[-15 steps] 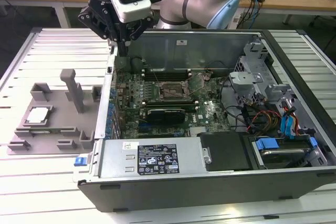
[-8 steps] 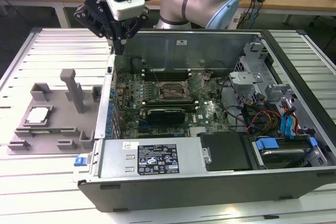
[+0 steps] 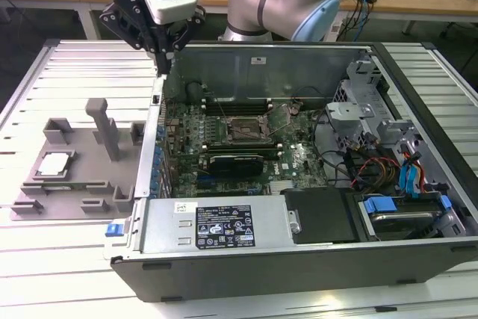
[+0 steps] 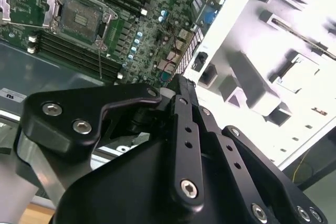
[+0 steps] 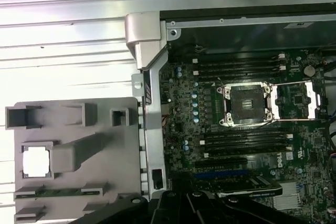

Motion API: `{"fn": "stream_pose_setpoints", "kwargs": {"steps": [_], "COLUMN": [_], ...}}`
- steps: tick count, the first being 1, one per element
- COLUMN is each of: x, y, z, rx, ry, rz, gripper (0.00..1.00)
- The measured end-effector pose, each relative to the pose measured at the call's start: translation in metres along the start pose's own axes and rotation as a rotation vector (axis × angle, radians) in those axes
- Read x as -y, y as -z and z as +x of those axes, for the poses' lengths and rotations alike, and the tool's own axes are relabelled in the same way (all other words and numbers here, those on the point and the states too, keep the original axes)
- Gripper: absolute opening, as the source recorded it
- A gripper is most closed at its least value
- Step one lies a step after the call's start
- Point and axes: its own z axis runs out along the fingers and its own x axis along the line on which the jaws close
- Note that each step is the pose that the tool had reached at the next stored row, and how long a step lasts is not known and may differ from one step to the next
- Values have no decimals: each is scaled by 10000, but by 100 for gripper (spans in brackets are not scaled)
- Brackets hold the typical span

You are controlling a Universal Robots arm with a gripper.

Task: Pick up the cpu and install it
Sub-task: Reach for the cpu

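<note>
One robot arm (image 3: 284, 1), one gripper (image 3: 166, 63), one cpu (image 3: 54, 163), one grey holder block (image 3: 88, 178), and one opened computer case (image 3: 246, 65) holding one green motherboard (image 3: 302, 160) with one cpu socket (image 3: 245, 131).

The cpu is a flat square chip with a silvery-white top. It lies level in a square recess of the holder block on the slatted metal table (image 3: 75, 65). In the exterior view that is at about 9 o'clock from the socket, well apart from it.

The gripper hangs over the case's edge at about 10 o'clock from the socket. Its black fingers (image 4: 184, 124) are pressed together with nothing between them.

In the first wrist view the socket's metal frame (image 5: 296, 100) stands flipped open beside the bare socket.
</note>
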Motion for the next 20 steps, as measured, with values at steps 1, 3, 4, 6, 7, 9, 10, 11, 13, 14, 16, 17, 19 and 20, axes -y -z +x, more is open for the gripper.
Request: {"fn": "stream_pose_setpoints", "kwargs": {"steps": [1, 3, 4, 6, 7, 9, 10, 11, 13, 14, 16, 17, 19, 20], "x": [-17, -54, -86, -134, -169, -213, -236, -261, -289, -307, -334, -340, -369, -375], "y": [-1, -4, -8, -15, -21, -28, -32, -36, -40, -44, -49, -50, -53, -55], "z": [15, 47, 72, 106, 127, 156, 178, 211, 268, 313, 385, 401, 490, 508], "rx": [-1, -1, 0, 0, 0, 0, -1, 0, -2, 0, 2, 0, 0, 1], "ry": [1, 1, 0, 2, 1, 1, 2, 0, 1, 2, 1, 2, 0, 1], "rz": [0, 0, 0, 0, -1, 0, 0, -1, 1, 0, -1, -1, -1, -1], "gripper": [11, 11, 11, 11, 11, 11, 11, 11, 11, 11, 11, 11, 11, 11]}}
